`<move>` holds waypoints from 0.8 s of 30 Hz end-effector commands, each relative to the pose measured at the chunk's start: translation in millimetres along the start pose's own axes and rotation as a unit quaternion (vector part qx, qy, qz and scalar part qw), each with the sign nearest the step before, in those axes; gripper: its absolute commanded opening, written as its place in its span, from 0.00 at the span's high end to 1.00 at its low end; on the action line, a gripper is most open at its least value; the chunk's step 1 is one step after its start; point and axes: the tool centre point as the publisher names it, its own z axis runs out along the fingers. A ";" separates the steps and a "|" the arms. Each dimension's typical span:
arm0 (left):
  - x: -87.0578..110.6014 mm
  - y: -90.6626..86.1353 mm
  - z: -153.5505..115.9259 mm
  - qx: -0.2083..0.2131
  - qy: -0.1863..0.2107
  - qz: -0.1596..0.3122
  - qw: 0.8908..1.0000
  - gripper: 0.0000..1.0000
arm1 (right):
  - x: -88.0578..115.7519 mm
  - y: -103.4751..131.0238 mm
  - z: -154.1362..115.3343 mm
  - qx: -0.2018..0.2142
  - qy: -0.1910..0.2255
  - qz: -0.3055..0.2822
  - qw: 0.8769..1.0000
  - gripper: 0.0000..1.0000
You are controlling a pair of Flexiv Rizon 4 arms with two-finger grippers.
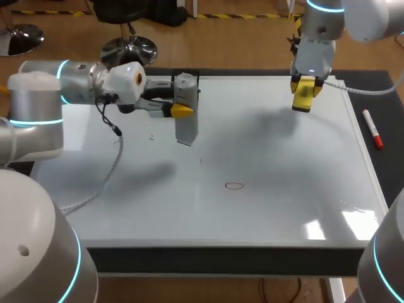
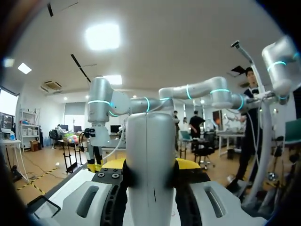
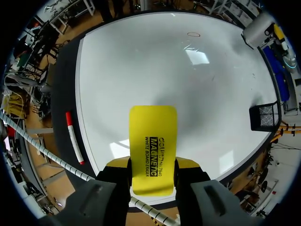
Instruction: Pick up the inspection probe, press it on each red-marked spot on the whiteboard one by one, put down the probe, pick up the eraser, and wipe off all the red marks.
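The grey inspection probe (image 1: 186,120) stands upright over the far left part of the whiteboard (image 1: 284,208). My left gripper (image 1: 180,110) comes in from the side and is shut on it. In the left wrist view the probe (image 2: 150,155) fills the gap between the yellow-tipped fingers (image 2: 189,164). My right gripper (image 1: 303,93) hangs above the board's far right corner, shut on the yellow eraser (image 1: 303,99), which sticks out ahead of its fingers (image 3: 153,146). One red ring mark (image 1: 234,185) shows near the board's middle, seen also as the red ring (image 3: 193,34) far ahead of the right gripper.
A red-capped marker (image 1: 372,129) lies on the dark mat just off the board's right edge. A black mesh holder (image 3: 265,116) sits at the board's far edge near the left arm. Two faint small specks (image 1: 151,136) lie beside the probe.
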 end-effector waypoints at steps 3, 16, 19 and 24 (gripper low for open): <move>-9.5 15.1 16.0 0.014 0.044 -0.015 0.999 1.00 | 0.7 -0.4 -1.1 0.001 0.001 -0.001 1.000 1.00; 12.8 33.3 53.2 0.009 0.113 -0.040 0.993 1.00 | 0.7 -0.4 -1.1 0.001 0.001 -0.001 1.000 1.00; 17.9 37.7 61.9 0.005 0.137 -0.046 0.990 1.00 | 0.7 -0.4 -1.1 0.001 0.001 -0.001 1.000 1.00; 19.0 41.9 65.1 0.002 0.147 -0.051 0.988 1.00 | 0.7 -0.4 -1.1 0.001 0.001 -0.001 1.000 1.00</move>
